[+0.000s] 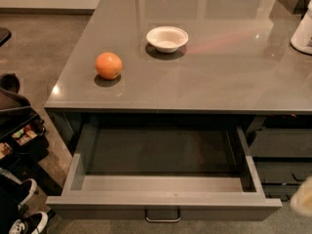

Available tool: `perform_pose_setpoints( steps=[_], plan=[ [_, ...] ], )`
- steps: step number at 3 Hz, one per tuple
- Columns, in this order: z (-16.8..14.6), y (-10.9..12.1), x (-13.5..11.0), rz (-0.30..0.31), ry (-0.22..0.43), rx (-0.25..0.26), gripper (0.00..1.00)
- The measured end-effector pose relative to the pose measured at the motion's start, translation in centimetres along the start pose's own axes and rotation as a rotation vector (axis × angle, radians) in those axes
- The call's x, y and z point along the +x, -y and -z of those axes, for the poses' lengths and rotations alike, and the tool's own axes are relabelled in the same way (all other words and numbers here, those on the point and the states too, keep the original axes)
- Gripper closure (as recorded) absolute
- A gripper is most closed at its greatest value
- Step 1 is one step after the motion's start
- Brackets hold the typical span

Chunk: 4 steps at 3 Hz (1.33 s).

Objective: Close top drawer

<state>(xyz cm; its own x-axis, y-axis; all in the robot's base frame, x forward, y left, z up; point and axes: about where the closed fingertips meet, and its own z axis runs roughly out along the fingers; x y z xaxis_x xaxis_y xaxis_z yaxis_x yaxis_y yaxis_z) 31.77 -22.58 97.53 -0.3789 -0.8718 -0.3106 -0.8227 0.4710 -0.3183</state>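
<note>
Nearest the viewer, the top drawer [163, 199] stands pulled far out from under a grey countertop [234, 77]. Its long axis runs left to right and its flat front faces the viewer. A small metal loop handle [162, 216] sits at the middle of that front, at the bottom edge of the view. The drawer's dark floor and pale grey side walls show from above.

At the lower right edge, just beside the drawer's right front corner, a pale blurred shape is the gripper [303, 202]. Whether it is spread or pressed together cannot be told.

To the drawer's left, on the concrete floor [44, 43], lie black-and-white sneakers [20, 222] and a dark bag [19, 130] holding small colourful items. To its right, dark drawer fronts [280, 152] of the neighbouring stack sit closed.

Farther back on the countertop, an orange [108, 65] rests near the left edge. A small white bowl [167, 38] stands beyond it, well apart. At the far right edge is a white container.
</note>
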Motion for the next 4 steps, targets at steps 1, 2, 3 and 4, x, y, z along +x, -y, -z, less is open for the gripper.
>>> perform_pose_setpoints(
  steps=[1, 2, 3, 4],
  plan=[
    [1.58, -2.41, 1.54, -0.054, -0.005, 0.054, 0.04],
    [1.49, -2.64, 1.52, -0.055, -0.004, 0.056, 0.16],
    [1.5, -2.64, 1.52, -0.055, -0.004, 0.056, 0.39],
    [1.5, -2.64, 1.52, -0.055, -0.004, 0.057, 0.63]
  ],
)
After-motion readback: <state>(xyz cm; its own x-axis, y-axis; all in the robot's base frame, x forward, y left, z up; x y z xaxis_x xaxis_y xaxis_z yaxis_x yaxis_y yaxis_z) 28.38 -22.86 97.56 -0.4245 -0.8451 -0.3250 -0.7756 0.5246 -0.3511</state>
